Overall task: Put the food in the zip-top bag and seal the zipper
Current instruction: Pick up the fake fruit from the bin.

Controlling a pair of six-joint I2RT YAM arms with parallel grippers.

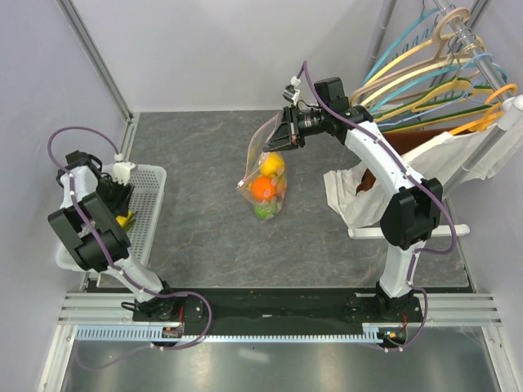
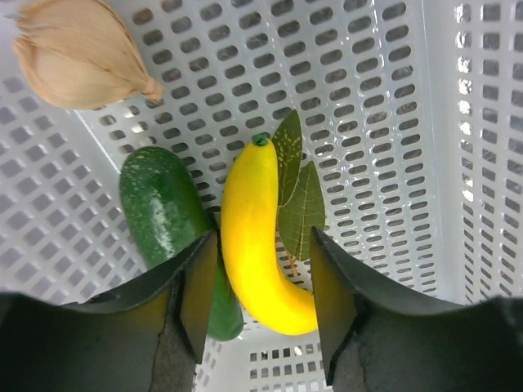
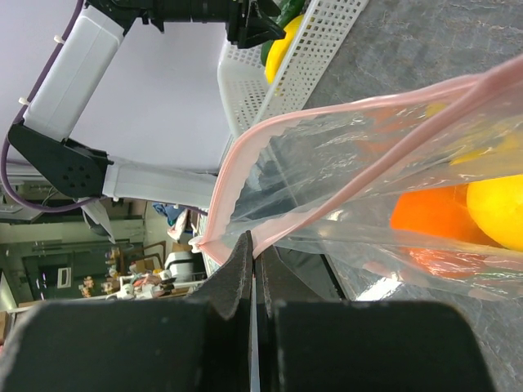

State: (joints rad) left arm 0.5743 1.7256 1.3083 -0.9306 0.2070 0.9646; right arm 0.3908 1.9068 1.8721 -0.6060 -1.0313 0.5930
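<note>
My right gripper (image 1: 288, 129) is shut on the pink zipper (image 3: 231, 167) at one top corner of the zip-top bag (image 1: 263, 175). The bag hangs from it with its bottom on the table and its mouth gaping. Orange food (image 1: 262, 189), a yellow piece (image 1: 274, 164) and something green sit inside. My left gripper (image 2: 261, 237) is down in the white basket (image 1: 151, 192), open. Its jaws stand on either side of a curved yellow fruit (image 2: 249, 220), with a gap at the left jaw. A dark green piece (image 2: 159, 204) lies next to it.
A beige bulb-shaped piece (image 2: 78, 49) and two green leaves (image 2: 298, 196) also lie in the basket (image 2: 384, 122). At the right are a rack of coloured hangers (image 1: 441, 65) and a white cloth (image 1: 359, 192) draped by the right arm's base.
</note>
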